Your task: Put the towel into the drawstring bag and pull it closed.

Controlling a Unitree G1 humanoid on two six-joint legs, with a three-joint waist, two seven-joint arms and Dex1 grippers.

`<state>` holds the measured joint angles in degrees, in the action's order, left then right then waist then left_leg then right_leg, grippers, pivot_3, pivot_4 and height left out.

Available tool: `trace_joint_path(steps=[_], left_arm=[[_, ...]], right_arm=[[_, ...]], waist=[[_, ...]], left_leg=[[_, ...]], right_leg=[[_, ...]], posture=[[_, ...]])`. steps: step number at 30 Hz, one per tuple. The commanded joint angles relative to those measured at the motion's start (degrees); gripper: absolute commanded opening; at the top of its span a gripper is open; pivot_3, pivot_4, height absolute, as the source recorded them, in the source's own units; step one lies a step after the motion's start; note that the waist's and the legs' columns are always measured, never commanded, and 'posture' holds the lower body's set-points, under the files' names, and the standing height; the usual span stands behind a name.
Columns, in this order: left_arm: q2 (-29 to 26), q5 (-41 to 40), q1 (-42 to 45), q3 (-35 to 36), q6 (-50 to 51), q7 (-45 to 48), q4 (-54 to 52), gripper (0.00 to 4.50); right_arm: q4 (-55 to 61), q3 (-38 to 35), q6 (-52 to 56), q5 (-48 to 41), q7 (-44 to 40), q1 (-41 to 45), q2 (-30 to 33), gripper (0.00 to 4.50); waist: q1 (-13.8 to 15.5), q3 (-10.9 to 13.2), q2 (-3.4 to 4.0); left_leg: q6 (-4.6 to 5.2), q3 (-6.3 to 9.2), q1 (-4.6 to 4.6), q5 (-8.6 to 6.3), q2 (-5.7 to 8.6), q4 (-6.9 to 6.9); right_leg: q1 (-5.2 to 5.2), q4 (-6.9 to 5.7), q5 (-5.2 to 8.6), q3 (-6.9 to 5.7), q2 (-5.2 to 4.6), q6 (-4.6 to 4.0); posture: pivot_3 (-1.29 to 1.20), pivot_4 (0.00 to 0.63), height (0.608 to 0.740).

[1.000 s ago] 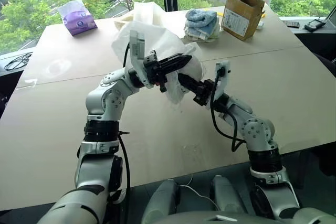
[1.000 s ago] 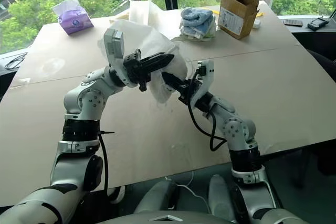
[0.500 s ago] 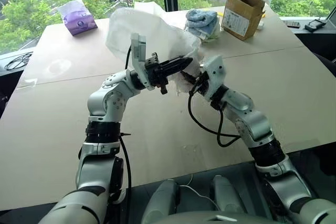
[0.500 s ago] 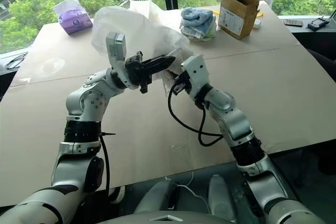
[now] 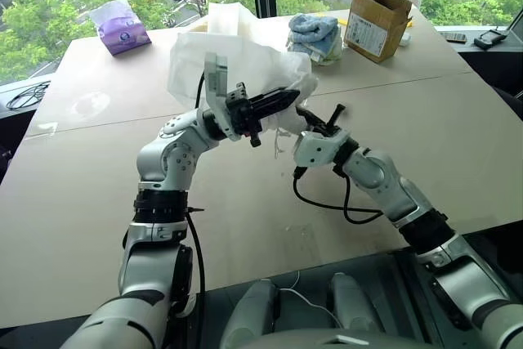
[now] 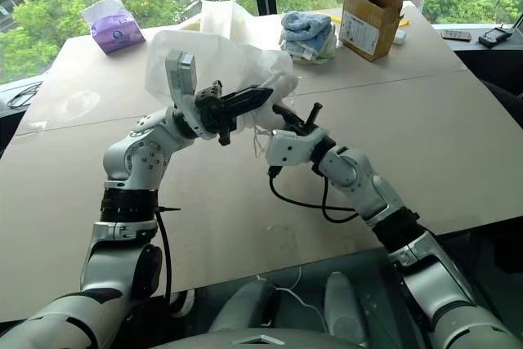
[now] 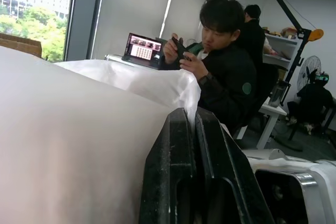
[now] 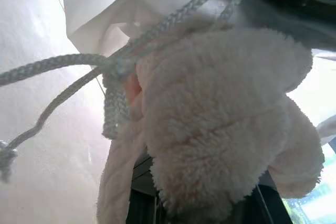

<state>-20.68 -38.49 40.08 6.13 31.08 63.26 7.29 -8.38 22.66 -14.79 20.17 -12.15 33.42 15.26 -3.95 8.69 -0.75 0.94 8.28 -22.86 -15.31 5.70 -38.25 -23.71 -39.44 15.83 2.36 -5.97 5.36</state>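
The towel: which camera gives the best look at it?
The right wrist view: the fluffy cream towel shows up close, with the bag's white cords crossing it. In the head views the drawstring bag and the right hand largely hide it. The left wrist view gives bag fabric instead.

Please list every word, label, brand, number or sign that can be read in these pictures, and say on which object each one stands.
No text can be read.
Label on the cardboard box: dark print, too small to read.
Purple tissue pack: pale print, too blurred to read.
Laptop screen behind the person: content too small to read.
Drawstring bag and towel: no print visible.
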Motion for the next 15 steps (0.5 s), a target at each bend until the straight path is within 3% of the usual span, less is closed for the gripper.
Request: trace_joint_path(steps=[1,7,15], left_arm=[[0.1,-1.5,-1.0,-0.3,0.7,-0.1,-3.3,0.00],[0.1,-2.9,-2.8,-0.1,3.4,-0.9,-5.8,0.00],[0.1,-6.4,-3.3,0.4,7.8,-3.2,-7.6,0.00]], right_arm=[[3.2,-6.7,7.0,-15.1,-4.4,0.1,-6.1,0.04],[11.7,-17.6,29.8,-45.7,-10.7,-1.0,-16.4,0.04],[16.7,-28.8,48.9,-71.7,-6.0,-1.2,-21.9,0.04]], waist=[[-0.1,0.0,0.00],[0.1,0.0,0.01],[0.0,0.0,0.03]], left_leg=[[0.00,0.00,0.00,0.00,-0.02,0.00],[0.00,0.08,0.00,0.00,-0.02,0.00],[0.00,0.09,0.01,0.00,-0.02,0.01]], right_leg=[[0.00,0.00,0.00,0.00,0.00,0.00],[0.04,0.02,0.00,-0.03,0.00,0.00],[0.03,0.00,0.00,-0.03,-0.01,-0.01]], posture=[[0.00,0.150,0.740],[0.00,0.150,0.740],[0.00,0.150,0.740]])
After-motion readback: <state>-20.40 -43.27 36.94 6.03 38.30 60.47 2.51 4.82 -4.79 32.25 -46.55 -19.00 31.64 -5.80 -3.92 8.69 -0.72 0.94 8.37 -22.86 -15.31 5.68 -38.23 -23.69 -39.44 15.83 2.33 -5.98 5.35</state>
